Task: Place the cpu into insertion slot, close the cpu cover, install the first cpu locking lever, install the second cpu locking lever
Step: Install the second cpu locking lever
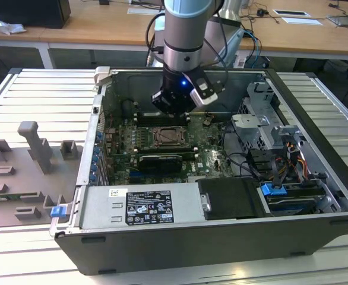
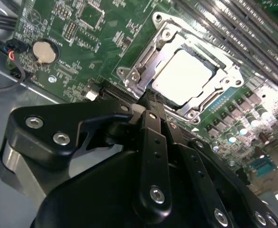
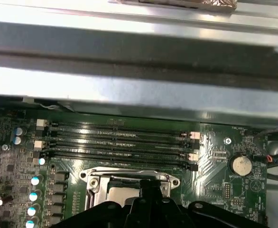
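One claw (image 2: 148,102) hangs low inside the open computer case (image 1: 316,113), its black fingers pressed together with nothing between them, the tips just beside the far edge of the insertion slot (image 2: 184,76). The cpu (image 2: 181,76) already lies flat in that slot, its pale metal top showing through the square cut-out of the cpu cover (image 2: 146,59), which is folded down around it. In the exterior view the arm (image 1: 186,35) stands over the slot's far side, with the case's back wall close behind it and open board toward the graphics card (image 1: 159,161). In the first wrist view the memory slots (image 3: 120,142) run just beyond the socket, and the claw's body hides the chip's near half. The levers cannot be made out clearly.
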Controlling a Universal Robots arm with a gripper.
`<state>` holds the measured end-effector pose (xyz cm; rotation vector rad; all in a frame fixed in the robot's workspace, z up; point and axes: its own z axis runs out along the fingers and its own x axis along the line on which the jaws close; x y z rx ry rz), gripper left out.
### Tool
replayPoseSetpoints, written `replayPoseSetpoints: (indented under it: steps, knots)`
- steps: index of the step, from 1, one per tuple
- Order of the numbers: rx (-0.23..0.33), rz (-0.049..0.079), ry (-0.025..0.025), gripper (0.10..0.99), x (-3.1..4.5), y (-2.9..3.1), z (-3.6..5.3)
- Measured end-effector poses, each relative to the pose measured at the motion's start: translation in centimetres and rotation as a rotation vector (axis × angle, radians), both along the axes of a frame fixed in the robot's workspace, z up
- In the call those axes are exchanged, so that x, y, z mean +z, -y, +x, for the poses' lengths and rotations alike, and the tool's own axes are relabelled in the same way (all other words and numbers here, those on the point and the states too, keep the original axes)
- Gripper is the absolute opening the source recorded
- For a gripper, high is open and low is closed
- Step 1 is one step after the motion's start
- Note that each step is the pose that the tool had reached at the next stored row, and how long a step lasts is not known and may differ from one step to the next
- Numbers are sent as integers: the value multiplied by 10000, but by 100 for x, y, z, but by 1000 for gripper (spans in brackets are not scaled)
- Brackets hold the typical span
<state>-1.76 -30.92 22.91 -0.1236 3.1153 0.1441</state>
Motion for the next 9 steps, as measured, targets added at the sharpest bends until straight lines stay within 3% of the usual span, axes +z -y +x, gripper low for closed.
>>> replayPoseSetpoints:
  steps: [5,9]
  knots:
    - [1,-1,1,106,-1,94,0]
    - [-1,-1,0,106,22,117,0]
